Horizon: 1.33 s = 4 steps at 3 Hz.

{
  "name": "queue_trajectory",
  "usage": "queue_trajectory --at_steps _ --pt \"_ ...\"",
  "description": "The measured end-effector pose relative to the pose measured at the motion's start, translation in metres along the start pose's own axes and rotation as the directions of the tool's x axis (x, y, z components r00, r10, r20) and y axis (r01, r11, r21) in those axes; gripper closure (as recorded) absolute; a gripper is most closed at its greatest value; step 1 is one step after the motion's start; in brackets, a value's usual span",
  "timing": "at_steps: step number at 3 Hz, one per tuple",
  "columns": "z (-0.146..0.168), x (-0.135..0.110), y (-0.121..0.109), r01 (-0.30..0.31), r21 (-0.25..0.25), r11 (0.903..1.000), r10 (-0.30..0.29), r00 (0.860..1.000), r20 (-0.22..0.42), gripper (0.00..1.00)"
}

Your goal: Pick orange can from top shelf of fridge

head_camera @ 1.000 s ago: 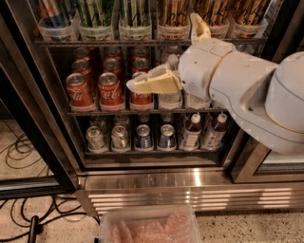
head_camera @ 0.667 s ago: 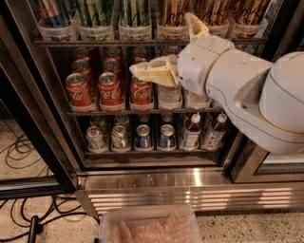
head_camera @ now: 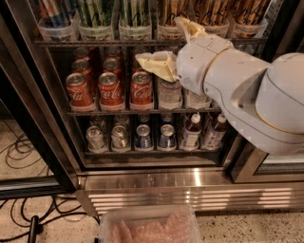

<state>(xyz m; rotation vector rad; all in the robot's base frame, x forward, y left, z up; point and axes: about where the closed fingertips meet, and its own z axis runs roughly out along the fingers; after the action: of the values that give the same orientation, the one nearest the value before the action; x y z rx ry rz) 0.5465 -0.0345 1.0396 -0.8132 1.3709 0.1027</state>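
The orange cans (head_camera: pixel 172 11), gold with dark squiggles, stand in clear trays at the right of the top shelf (head_camera: pixel 95 43) of the fridge (head_camera: pixel 38 109); only their lower parts show. My gripper (head_camera: pixel 159 40) is in front of the shelf edge, just below and left of those cans. One cream finger (head_camera: pixel 154 64) points left over the red cans and the other finger (head_camera: pixel 188 27) points up at the tray fronts. The jaws stand apart and hold nothing. The white arm (head_camera: pixel 247 90) hides the right side of the middle shelf.
Green-striped cans (head_camera: pixel 95 12) fill the top shelf's left trays. Red Coca-Cola cans (head_camera: pixel 110 88) and water bottles (head_camera: pixel 169 92) stand on the middle rack, with cans and bottles below. A ribbed steel base (head_camera: pixel 190 194), a clear bin (head_camera: pixel 147 228) and floor cables (head_camera: pixel 19 152) lie low.
My gripper has stayed at the same height and shifted slightly right. Nothing was taken hold of.
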Motion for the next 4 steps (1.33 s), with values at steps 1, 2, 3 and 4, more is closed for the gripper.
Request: queue_trajectory --at_steps 1,2,3,4 --pt "0.000 -0.001 0.002 -0.031 0.006 0.9995 0.031 1.000 -0.002 0.31" --pt "0.007 -0.008 -0.009 -0.064 0.047 0.9968 0.064 0.998 0.008 0.31" --pt "0.014 -0.013 -0.020 -0.077 0.098 0.9922 0.077 0.997 0.004 0.33" --pt "0.020 -0.010 -0.032 -0.084 0.163 0.9831 0.088 0.996 -0.020 0.35"
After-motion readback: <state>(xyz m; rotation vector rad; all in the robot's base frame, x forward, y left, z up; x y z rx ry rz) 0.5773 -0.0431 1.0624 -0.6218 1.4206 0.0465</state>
